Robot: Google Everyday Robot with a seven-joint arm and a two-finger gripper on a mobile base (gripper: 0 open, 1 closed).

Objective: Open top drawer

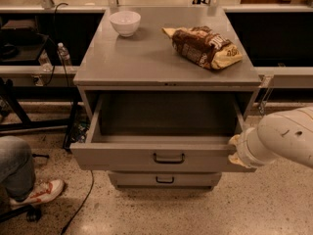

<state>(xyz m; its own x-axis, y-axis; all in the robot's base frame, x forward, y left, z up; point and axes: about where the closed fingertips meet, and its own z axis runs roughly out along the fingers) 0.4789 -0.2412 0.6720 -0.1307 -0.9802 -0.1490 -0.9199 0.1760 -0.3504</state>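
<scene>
The top drawer [122, 156] of the grey cabinet [146, 62] is pulled far out, and its deep grey box shows bare inside. Its small black loop handle [168, 158] sits at the centre of the front panel. My gripper [236, 151] is at the drawer's right front corner, against the end of the front panel. The thick white arm [286, 136] reaches in from the right and hides most of the gripper.
A white bowl [125, 22] and a brown snack bag [203, 47] lie on the cabinet top. A lower drawer [165, 179] shows under the open one. A person's leg and shoe [29, 190] are at the left, with cables and a water bottle [63, 54] nearby.
</scene>
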